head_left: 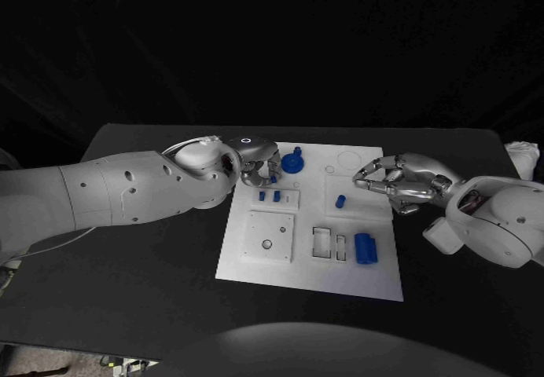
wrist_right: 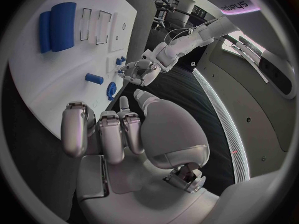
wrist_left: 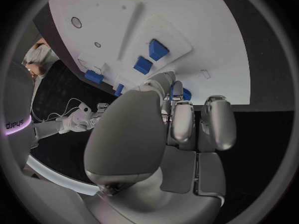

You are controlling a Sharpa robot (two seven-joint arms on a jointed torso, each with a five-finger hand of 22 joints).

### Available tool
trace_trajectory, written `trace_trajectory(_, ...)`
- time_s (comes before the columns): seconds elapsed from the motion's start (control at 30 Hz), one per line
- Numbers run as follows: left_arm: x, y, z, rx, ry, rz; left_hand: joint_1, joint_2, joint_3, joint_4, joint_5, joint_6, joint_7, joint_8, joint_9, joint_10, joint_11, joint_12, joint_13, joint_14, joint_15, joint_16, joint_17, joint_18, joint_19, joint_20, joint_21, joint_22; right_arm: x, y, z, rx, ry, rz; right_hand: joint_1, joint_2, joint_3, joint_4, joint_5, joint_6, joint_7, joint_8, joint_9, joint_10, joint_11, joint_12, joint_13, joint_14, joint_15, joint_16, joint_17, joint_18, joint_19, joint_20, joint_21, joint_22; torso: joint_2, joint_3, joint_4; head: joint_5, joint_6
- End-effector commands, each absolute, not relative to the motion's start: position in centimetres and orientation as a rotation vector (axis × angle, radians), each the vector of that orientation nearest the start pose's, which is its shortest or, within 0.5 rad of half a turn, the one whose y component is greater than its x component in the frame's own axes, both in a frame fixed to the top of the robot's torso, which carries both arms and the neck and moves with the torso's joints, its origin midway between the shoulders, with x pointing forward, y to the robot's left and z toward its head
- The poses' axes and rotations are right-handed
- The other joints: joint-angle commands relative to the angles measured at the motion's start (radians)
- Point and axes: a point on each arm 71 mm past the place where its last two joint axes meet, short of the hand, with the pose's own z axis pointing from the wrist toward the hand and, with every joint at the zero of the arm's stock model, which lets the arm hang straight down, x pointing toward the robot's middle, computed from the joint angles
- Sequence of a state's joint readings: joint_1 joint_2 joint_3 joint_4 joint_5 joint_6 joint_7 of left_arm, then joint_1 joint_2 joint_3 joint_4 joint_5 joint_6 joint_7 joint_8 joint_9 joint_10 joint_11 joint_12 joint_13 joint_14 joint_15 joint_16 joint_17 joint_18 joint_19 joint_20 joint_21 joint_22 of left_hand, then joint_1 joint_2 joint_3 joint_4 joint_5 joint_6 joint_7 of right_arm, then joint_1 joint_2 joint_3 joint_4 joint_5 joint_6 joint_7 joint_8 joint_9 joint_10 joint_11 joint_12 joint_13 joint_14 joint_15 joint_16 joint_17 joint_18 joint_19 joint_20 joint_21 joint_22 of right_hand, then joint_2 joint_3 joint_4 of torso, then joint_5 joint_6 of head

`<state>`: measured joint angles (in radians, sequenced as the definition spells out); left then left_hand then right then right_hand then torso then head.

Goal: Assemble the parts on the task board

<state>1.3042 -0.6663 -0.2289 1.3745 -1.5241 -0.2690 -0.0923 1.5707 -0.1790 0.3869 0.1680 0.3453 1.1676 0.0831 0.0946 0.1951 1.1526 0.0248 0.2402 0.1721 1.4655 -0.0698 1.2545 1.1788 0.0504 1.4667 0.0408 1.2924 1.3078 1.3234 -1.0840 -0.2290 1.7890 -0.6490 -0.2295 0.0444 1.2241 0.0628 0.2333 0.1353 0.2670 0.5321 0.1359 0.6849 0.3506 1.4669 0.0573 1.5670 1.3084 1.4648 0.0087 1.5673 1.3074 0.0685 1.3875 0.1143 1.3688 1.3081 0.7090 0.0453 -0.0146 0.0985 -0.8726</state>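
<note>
The white task board (head_left: 312, 259) lies mid-table. At its far left corner my left hand (head_left: 259, 161) hovers with fingers curled in, right beside a round blue part (head_left: 294, 163); I cannot see contact. In the left wrist view that blue part (wrist_left: 186, 93) peeks out behind the curled fingers (wrist_left: 182, 122). Two small blue pieces (head_left: 269, 195) stand in the board just nearer. A short blue cylinder (head_left: 340, 201) lies mid-board and a larger blue block (head_left: 365, 248) lies near the right edge. My right hand (head_left: 397, 179) hangs over the far right edge, fingers curled, nothing seen in it.
Two rectangular slots (head_left: 332, 243) sit left of the blue block, and a square plate with holes (head_left: 270, 236) fills the board's near left. Black table (head_left: 148, 275) surrounds the board. The right wrist view shows my left hand (wrist_right: 140, 72) past the board (wrist_right: 37, 79).
</note>
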Motion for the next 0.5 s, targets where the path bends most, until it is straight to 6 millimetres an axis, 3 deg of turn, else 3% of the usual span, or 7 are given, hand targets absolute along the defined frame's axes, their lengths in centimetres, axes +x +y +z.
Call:
trace_trajectory(0.03,50.19,15.41,-21.37,0.422,1.767,-0.543,0.009,0.005,0.004,0.0,-0.001,-0.001,0.0,-0.002,0.0,0.004,0.003,-0.003,0.0,0.006,0.003,-0.008,-0.006,0.011,-0.002,0.002,-0.008,0.178,41.97,-23.6,-18.82,0.491,1.95,1.132,0.011,0.0,-0.005,0.001,0.006,0.004,0.0,0.001,-0.001,0.104,-0.006,0.004,0.262,0.106,-0.007,0.003,0.263,-0.008,-0.004,-0.001,-0.002,0.182,0.0,0.0,0.0001,0.001,0.0)
trace_trajectory(0.23,50.16,15.46,-21.46,0.423,1.778,-0.537,0.007,0.003,0.005,-0.002,-0.004,-0.008,-0.001,-0.008,-0.003,-0.002,0.003,-0.01,-0.004,0.0,0.004,-0.018,-0.019,0.012,-0.006,0.003,-0.016,0.176,41.99,-23.54,-18.85,0.49,1.952,1.133,0.012,0.001,-0.005,0.0,0.006,0.005,0.0,0.001,-0.001,0.104,-0.006,0.004,0.262,0.106,-0.007,0.003,0.263,-0.008,-0.004,-0.001,-0.003,0.182,0.0,0.0001,0.0005,0.002,0.0)
trace_trajectory(0.37,50.13,15.39,-21.46,0.423,1.778,-0.541,0.001,-0.001,0.006,-0.001,-0.02,-0.057,-0.017,-0.03,-0.016,-0.008,0.0,-0.021,-0.01,-0.004,0.003,-0.024,-0.029,0.013,-0.009,0.003,-0.022,0.176,41.99,-23.51,-18.87,0.49,1.954,1.132,0.013,0.001,-0.004,0.0,0.007,0.005,-0.001,0.001,-0.001,0.104,-0.006,0.004,0.262,0.106,-0.007,0.003,0.263,-0.008,-0.005,-0.001,-0.004,0.182,0.0,-0.0002,0.0005,0.001,0.0)
trace_trajectory(0.5,50.11,15.32,-21.45,0.424,1.775,-0.547,-0.013,-0.01,0.003,0.01,-0.065,-0.136,-0.041,-0.034,-0.036,-0.029,0.005,-0.038,-0.019,-0.009,0.007,-0.027,-0.038,0.015,-0.014,0.006,-0.032,0.174,41.99,-23.53,-18.88,0.491,1.955,1.13,0.015,0.001,-0.004,-0.001,0.007,0.006,-0.001,0.002,-0.002,0.104,-0.006,0.004,0.262,0.106,-0.007,0.003,0.263,-0.007,-0.006,-0.001,-0.004,0.181,0.0,0.0,0.0002,0.003,0.0)
